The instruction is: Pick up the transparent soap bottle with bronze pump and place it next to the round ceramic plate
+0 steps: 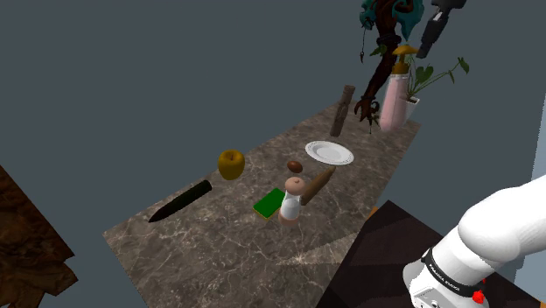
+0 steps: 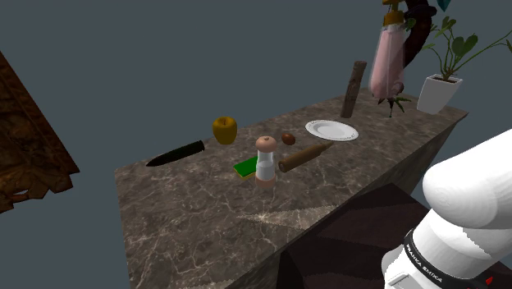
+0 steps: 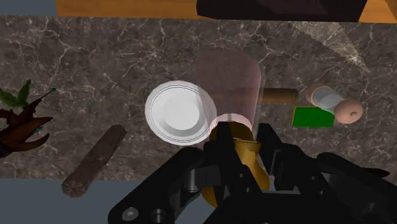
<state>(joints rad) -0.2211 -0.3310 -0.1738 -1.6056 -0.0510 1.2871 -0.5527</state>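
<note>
— Is anything on that arm (image 2: 468, 205) giving you something to read?

— The black band (image 2: 431, 263) near its base is showing white letters, FRANKA EMIKA. They are running on a slant, so I'm reading them with some effort.

— What is the pincer doing?

— The pincer (image 3: 242, 137) is clenching on the bronze pump (image 3: 247, 156) of the soap bottle (image 1: 394, 101), with one black finger pressing on each side. The bottle is pinkish and see-through. It is hanging below the fingers over the far end of the table (image 1: 219, 254). Looking down along the hand, it is sitting just beside the round white plate (image 3: 180, 112).

— What are you struggling to see?

— The head of the pump is disappearing between the fingers. The end of a wooden rolling pin (image 2: 305, 156) is showing through the bottle's body, tinted pink. A dark brown, teal-tipped tangle (image 1: 374, 87) is crowding in behind the bottle, and I can't make out what it is. The arm is running out of the frame between base and hand. I also can't tell how high the bottle is hanging above the table.
</note>
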